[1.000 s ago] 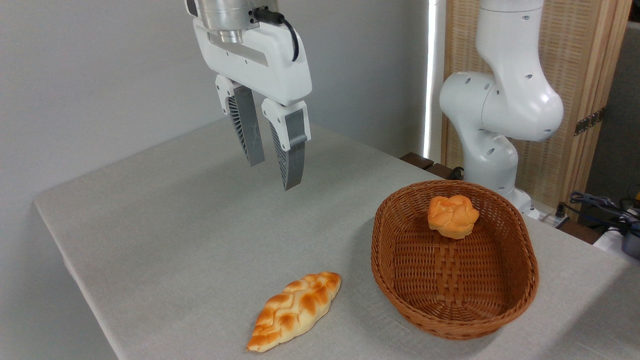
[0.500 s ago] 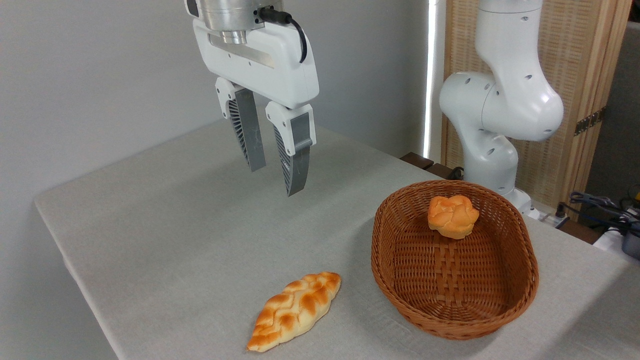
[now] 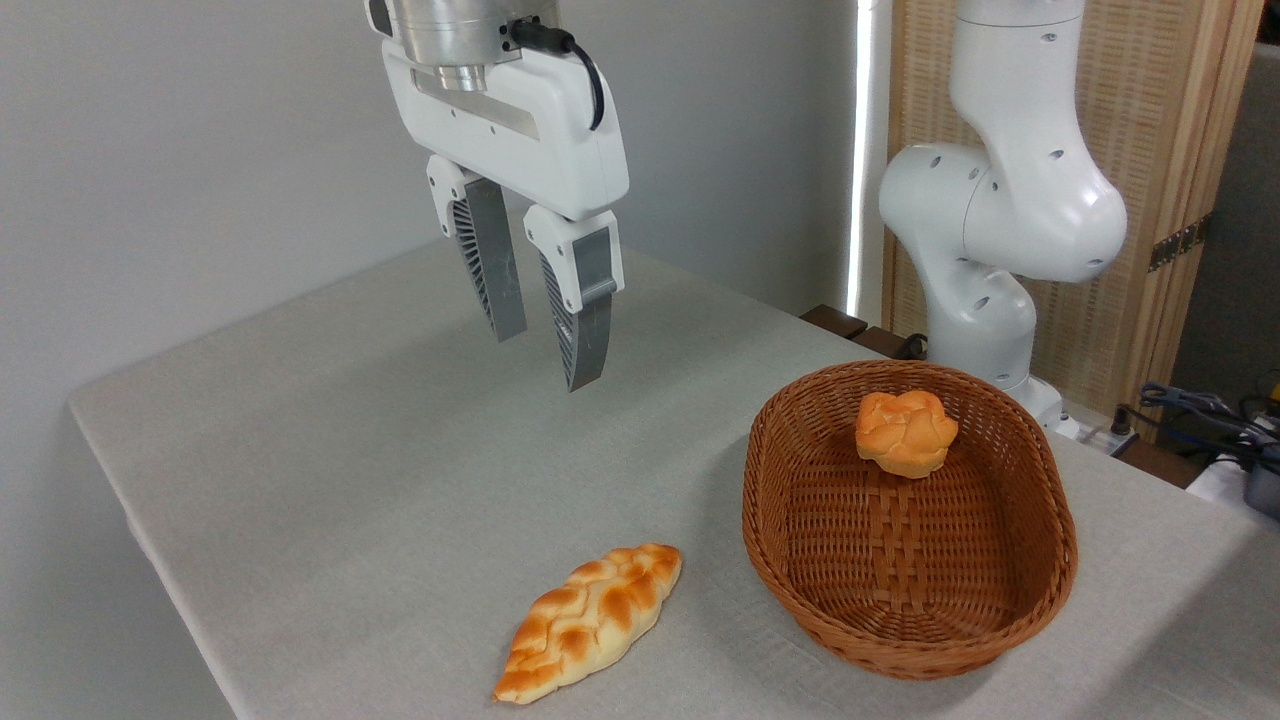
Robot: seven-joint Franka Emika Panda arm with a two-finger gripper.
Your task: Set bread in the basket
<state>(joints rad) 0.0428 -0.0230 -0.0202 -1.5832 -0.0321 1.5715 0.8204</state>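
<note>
From my remote station I see a tabletop [image 3: 350, 440] covered in pale grey cloth, its near-left edge running diagonally across the view. Two items rest directly on it: a reddish-brown oval wicker basket [image 3: 905, 655] at right, and a pale braided loaf [image 3: 588, 620] lying near the front edge, just left of the basket and apart from it.

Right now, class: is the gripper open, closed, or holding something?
Gripper: open, holding nothing, above the table.
</note>
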